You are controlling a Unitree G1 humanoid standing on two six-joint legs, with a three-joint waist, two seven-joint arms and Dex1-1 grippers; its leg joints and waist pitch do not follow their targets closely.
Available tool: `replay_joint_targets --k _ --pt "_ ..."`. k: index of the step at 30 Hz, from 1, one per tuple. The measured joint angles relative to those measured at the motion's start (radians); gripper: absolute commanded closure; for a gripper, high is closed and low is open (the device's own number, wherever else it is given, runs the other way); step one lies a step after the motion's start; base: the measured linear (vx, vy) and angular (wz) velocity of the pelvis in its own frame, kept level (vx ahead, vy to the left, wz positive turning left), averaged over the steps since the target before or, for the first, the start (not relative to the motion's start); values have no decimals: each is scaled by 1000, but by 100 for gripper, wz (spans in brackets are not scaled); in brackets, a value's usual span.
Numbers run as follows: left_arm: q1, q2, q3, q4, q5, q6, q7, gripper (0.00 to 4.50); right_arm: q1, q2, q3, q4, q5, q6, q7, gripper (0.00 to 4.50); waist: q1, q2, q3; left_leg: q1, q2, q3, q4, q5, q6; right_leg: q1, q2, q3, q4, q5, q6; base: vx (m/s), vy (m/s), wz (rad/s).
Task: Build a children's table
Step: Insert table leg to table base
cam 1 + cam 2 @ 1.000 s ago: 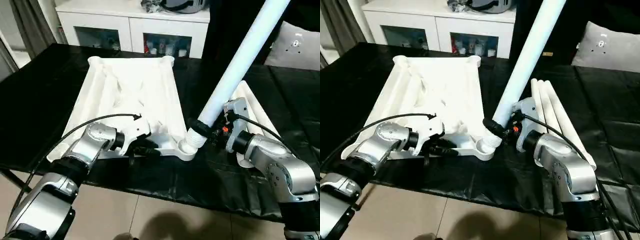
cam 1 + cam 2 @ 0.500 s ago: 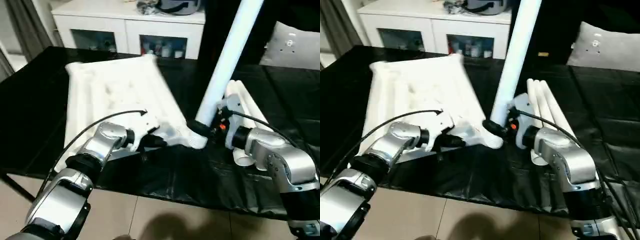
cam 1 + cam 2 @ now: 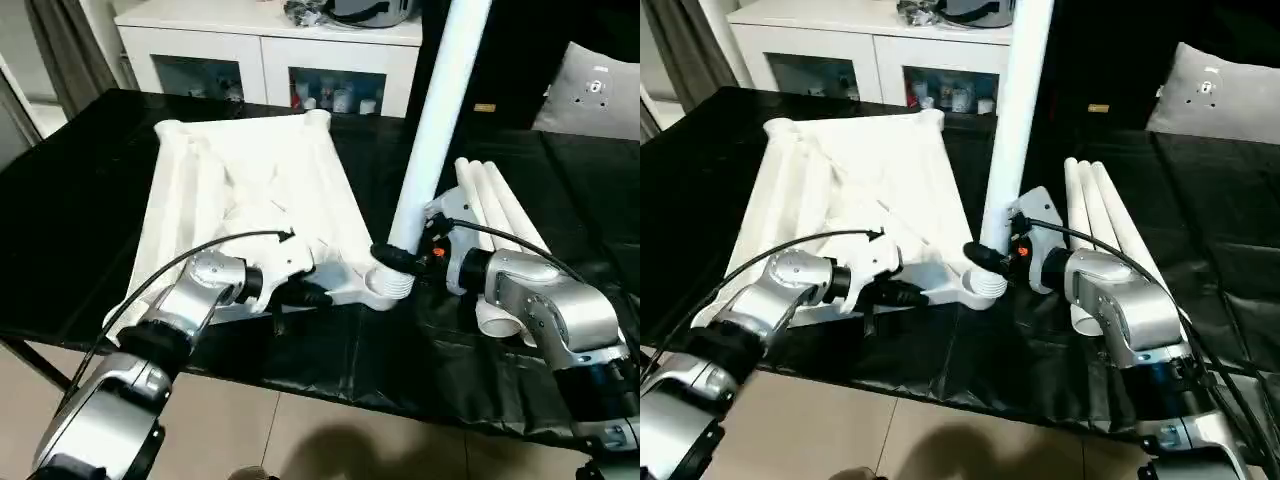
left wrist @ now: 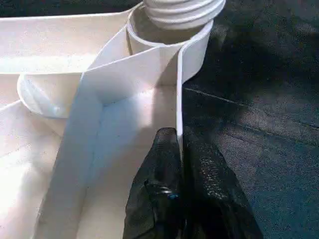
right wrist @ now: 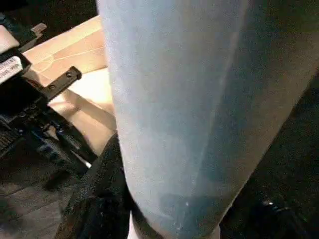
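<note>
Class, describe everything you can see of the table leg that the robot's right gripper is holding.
The leg is a long, smooth, round white plastic tube, standing nearly upright with its top out of view. Its ridged lower end sits at the mouth of the round corner socket of the upside-down table top. The right gripper clasps it just above the socket.

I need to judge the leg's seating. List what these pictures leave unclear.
- Upright leg: its top is cut off by the left eye view's edge.
- Threaded end in the corner socket: depth hidden by the socket wall, left wrist view.
- Cabinet contents: too small.
</note>
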Motion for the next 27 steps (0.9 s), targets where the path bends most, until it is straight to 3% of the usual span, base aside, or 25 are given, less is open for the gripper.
replay_joint_targets --k 14,20,27 --pt "32 5 4 -51 17 -16 -12 450 -53 22 22 107 -22 -33 42 262 0 -4 -1 0 1 4 -1 0 2 -1 -1 0 0 -1 1 0 0 0" --pt "35 6 6 -52 21 -15 -13 450 -59 32 22 137 -25 -54 53 262 0 -11 -5 0 1 4 -1 0 2 -1 -1 1 0 -1 1 0 0 0" --pt "36 3 12 -52 26 -12 -13 450 -47 56 -18 159 -11 -57 52 262 -1 -12 -6 1 1 4 -2 0 2 -1 -1 1 0 -1 1 0 0 0"
